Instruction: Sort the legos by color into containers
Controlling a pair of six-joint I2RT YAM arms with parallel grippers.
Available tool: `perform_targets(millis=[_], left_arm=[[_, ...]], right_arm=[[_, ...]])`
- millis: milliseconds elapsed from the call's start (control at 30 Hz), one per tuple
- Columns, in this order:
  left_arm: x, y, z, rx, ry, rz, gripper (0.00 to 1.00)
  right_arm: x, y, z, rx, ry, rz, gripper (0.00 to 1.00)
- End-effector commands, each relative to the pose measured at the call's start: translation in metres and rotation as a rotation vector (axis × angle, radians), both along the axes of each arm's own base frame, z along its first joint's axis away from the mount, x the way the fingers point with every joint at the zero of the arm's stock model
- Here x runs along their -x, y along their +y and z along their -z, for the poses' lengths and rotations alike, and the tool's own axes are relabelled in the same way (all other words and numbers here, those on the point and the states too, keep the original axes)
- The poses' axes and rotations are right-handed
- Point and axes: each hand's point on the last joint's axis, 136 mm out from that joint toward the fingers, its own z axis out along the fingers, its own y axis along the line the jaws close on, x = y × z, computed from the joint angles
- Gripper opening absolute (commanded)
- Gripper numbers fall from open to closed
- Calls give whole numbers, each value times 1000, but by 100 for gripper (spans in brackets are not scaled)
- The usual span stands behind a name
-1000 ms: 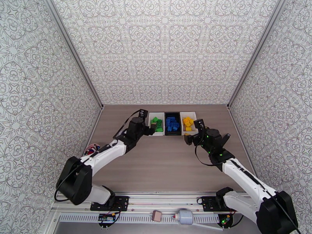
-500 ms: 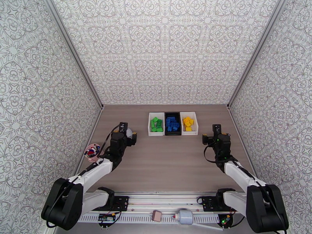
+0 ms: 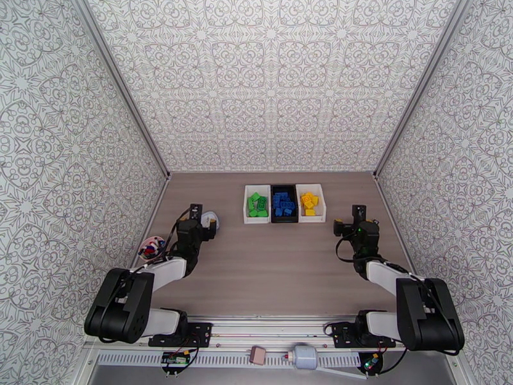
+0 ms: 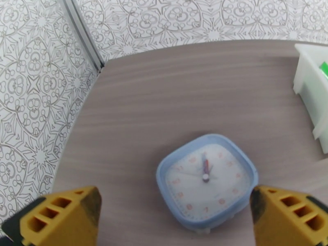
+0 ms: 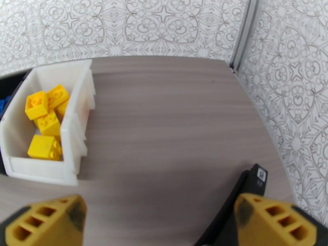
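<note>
Arms point(image 3: 163, 267) pulled back from bins point(image 3: 284, 185); L gripper point(image 4: 174, 218), R gripper point(image 5: 160, 222) agape, empty; legos point(image 3: 284, 205) seemingly sorted.

patterned white walls point(image 3: 269, 78) (grey floral tracery) enclose a grey-brown wood-grain tabletop point(image 3: 269, 271) under even light.

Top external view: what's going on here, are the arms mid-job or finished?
Nothing is being handled. The left hand and right hand are open and empty, out toward the sides of the table. The green legos lie in the left white bin, blue legos in the black bin, yellow legos in the right white bin; the sorting looks done. A small blue clock lies under the left hand.
</note>
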Motion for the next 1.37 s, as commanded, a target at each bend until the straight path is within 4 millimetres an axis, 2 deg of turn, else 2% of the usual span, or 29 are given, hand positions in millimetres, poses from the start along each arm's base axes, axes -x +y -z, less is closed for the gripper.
perform_targets(millis=[0, 100, 167, 300, 1333], left_arm=[[-10, 13, -13, 78, -76, 24, 100], [-10, 27, -7, 157, -96, 14, 100], [-12, 28, 4, 177, -91, 26, 100], [-13, 30, 6, 188, -92, 25, 100], [-13, 29, 7, 173, -79, 18, 100]], right_arm=[[-8, 12, -15, -54, -101, -68, 100], [-14, 15, -3, -56, -80, -83, 100], [-16, 18, 4, -57, -73, -102, 100], [-19, 24, 12, -48, -49, -137, 100], [-20, 23, 12, -47, -50, -135, 100]])
